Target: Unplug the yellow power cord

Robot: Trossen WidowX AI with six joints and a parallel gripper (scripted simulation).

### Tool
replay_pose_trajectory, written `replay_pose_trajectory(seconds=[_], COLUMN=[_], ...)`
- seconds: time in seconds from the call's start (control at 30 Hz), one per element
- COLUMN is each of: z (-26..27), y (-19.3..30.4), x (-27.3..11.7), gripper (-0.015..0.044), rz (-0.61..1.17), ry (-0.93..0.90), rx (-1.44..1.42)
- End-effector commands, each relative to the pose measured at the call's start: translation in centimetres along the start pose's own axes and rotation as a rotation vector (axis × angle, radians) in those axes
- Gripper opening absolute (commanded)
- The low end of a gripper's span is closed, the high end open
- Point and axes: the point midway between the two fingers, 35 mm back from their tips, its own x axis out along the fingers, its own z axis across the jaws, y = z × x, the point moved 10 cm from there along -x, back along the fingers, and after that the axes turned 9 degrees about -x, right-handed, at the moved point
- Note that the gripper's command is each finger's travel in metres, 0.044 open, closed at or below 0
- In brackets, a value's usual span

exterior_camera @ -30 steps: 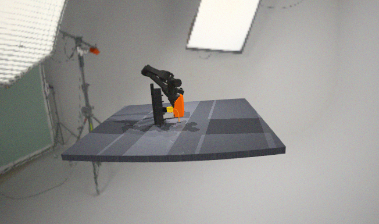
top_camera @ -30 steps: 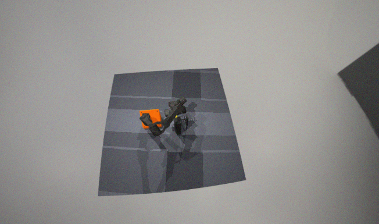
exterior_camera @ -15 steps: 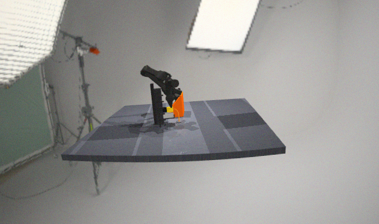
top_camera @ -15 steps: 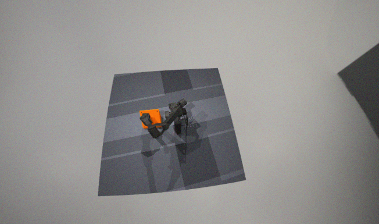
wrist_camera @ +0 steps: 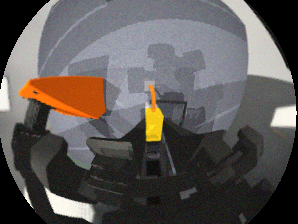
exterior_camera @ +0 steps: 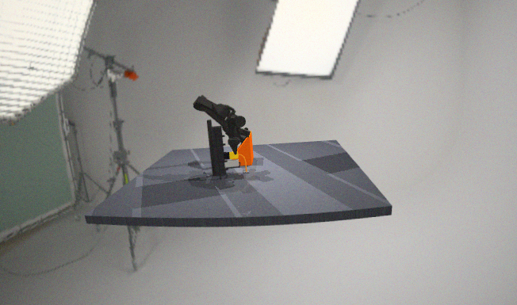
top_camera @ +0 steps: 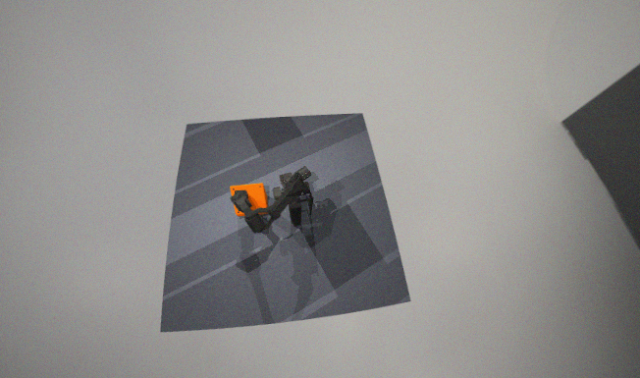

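Note:
The dark power strip [exterior_camera: 216, 152] [top_camera: 295, 215] stands upright on the table. The yellow plug [exterior_camera: 234, 155] [wrist_camera: 154, 120] sits at the strip's face, with a black part between its yellow body and the strip. Its thin orange-yellow cord [exterior_camera: 246, 164] [wrist_camera: 153, 96] arches away from the strip and down to the table. My gripper [exterior_camera: 235, 151] [wrist_camera: 153, 120] reaches down from above, with one finger on each side of the plug, and is shut on the plug. The fingertips are hidden in the top view, and the plug's prongs are hidden in all views.
The orange base block [top_camera: 257, 195] [exterior_camera: 247, 151] [wrist_camera: 70, 93] of the arm stands close to the strip, on the cord's side. A pale plug-like piece [exterior_camera: 232, 163] sits just below the yellow plug. The grey patterned table [top_camera: 211, 292] [exterior_camera: 317, 188] carries them all.

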Motion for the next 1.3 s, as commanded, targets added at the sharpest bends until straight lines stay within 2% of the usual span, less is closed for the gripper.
replay_pose_trajectory(seconds=[0.0,0.13,1.23,1.27], z=[0.0,0.0,-0.9,-0.7], y=[0.0,0.0,-5.0,-4.0], x=[0.0,0.0,-0.5,-0.2], gripper=[0.0022,0.0,0.0,0.0026], rz=[0.0,0.0,-0.003,-0.004], ry=[0.001,0.001,0.004,-0.002], rx=[0.003,0.003,-0.002,0.009])
